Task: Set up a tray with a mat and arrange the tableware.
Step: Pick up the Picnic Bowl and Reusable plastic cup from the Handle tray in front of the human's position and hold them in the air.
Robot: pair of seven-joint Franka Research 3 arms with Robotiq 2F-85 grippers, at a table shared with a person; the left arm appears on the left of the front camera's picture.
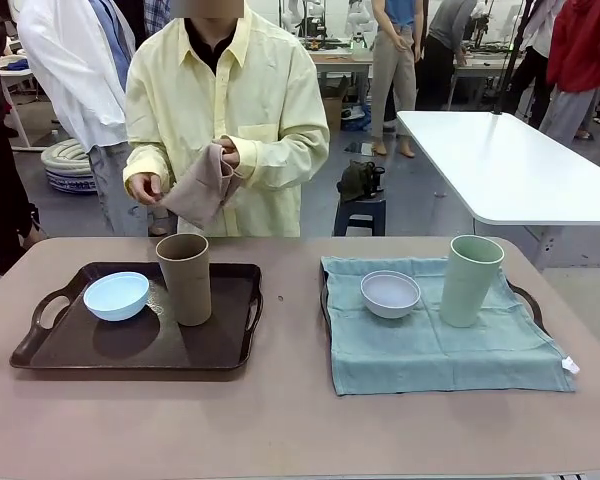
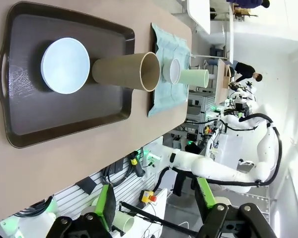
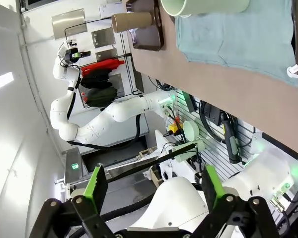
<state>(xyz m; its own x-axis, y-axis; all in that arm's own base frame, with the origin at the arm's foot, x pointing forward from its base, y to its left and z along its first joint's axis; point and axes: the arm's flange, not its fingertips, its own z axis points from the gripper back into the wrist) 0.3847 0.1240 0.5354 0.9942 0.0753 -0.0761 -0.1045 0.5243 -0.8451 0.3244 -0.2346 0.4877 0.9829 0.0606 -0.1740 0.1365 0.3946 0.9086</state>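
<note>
pale blue bowl [image 1: 116, 296] and tan cup [image 1: 184, 279] stand on the bare dark tray [image 1: 130, 352]. greyish-white bowl [image 1: 390, 293] and pale green cup [image 1: 471, 280] sit on the teal mat [image 1: 430, 350]. all rest on the taupe table [image 1: 290, 410]. left gripper [image 2: 156, 218] and right gripper [image 3: 154, 198] gape empty. a white table [image 1: 510, 170] stands behind.

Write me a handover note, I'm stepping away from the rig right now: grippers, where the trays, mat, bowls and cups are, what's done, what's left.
Left gripper: open, empty.
Right gripper: open, empty.
Right tray: green mat laid over it, white bowl and green cup on the mat. Looks done.
Left tray: blue bowl and tan cup stand on bare tray, no mat.
Person holds a folded cloth, probably the second mat.
Left to do: get a mat under the left tray's pieces.
</note>
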